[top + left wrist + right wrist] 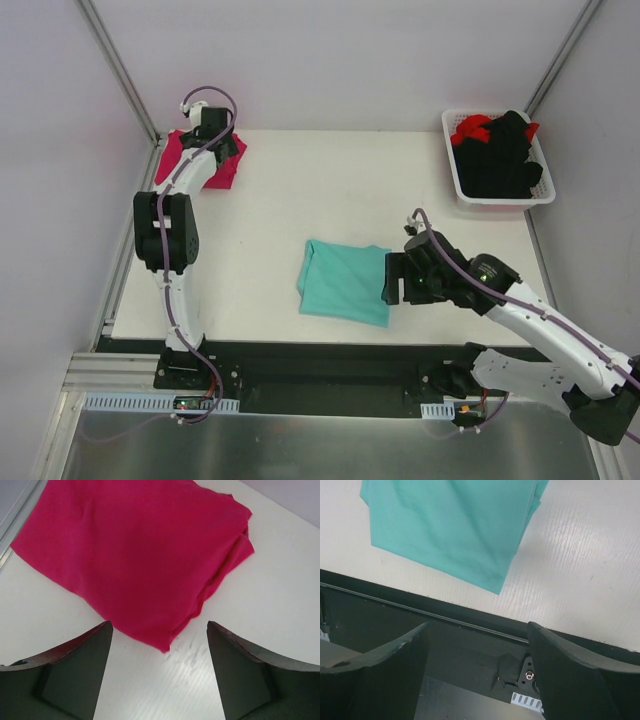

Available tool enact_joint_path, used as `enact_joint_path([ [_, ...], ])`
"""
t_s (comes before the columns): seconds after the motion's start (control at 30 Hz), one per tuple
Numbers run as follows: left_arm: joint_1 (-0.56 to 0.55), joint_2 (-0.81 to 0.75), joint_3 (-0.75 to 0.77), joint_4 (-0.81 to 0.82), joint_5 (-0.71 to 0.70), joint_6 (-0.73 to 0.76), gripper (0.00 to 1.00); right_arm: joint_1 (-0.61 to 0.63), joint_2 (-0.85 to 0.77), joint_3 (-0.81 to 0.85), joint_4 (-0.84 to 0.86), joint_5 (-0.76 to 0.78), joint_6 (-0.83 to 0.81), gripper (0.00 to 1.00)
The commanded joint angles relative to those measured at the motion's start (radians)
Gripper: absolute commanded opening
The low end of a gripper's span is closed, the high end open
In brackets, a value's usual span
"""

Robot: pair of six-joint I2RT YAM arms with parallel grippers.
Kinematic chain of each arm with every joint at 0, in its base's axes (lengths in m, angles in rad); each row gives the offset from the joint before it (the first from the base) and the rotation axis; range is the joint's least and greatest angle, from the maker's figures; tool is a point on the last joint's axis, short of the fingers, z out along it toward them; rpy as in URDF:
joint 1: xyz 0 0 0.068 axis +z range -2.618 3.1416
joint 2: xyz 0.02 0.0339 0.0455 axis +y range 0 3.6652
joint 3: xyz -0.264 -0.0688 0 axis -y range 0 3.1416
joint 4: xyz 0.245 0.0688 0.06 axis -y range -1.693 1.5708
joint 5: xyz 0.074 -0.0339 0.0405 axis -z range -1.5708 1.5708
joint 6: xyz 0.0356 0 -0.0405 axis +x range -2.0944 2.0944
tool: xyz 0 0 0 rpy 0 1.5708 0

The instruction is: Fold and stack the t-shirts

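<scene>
The teal-green folded cloth t-shirt [343, 283] lies flat on the white table [300, 190], a little nearer than its middle. It forms a slightly skewed rectangle with soft wrinkles. The right wrist view shows stacked layers along one side and one corner pointing toward the table's near edge. The magenta-pink folded cloth t-shirt [135, 555] sits in the far left corner, a smooth pad with several layers showing along its folded side. From above it is partly hidden by the left arm [165, 230]

There are two t-shirts on the table, one teal and one magenta, well apart. One white plastic lattice basket [455, 175] stands at the far right corner. It holds a heap of black garments [505, 160] with red cloth [470, 128] showing at its far side; how many pieces lie in it cannot be told

The left fingers [75, 675] are spread wide above the magenta shirt's near corner, with nothing between them. The right fingers [580, 675] are also spread wide and empty, just beside the teal shirt's right edge and close to the black base rail [445, 645] along the table's near edge

The magenta shirt lies close to the table's left edge and the teal one near the front edge. A broad bare stretch of table runs between the two shirts and across to the basket
</scene>
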Motion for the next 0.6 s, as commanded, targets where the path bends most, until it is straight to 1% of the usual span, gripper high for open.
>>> enact_joint_path([
  [0.0, 0.045, 0.084, 0.128, 0.019, 0.024, 0.024, 0.78, 0.005, -0.049, 0.031, -0.054, -0.027, 0.021, 0.81],
  [0.1, 0.065, 0.144, 0.197, 0.026, 0.033, 0.045, 0.79, 0.005, -0.063, 0.033, -0.079, -0.027, 0.021, 0.81],
  [0.17, 0.077, 0.171, 0.233, 0.036, 0.036, 0.054, 0.83, 0.004, -0.069, 0.033, -0.086, -0.033, 0.02, 0.81],
  [0.27, 0.084, 0.209, 0.261, 0.067, 0.069, 0.059, 0.89, 0.005, -0.068, 0.038, -0.094, -0.04, 0.023, 0.82],
  [0.3, 0.103, 0.226, 0.267, 0.079, 0.077, 0.059, 0.9, 0.004, -0.065, 0.044, -0.096, -0.043, 0.023, 0.82],
  [0.43, 0.116, 0.279, 0.31, 0.09, 0.106, 0.085, 0.93, 0.005, -0.034, 0.07, -0.097, -0.055, 0.01, 0.82],
  [0.57, 0.142, 0.298, 0.304, 0.079, 0.134, 0.057, 0.96, 0.005, 0.006, 0.108, -0.099, -0.066, -0.005, 0.83],
])
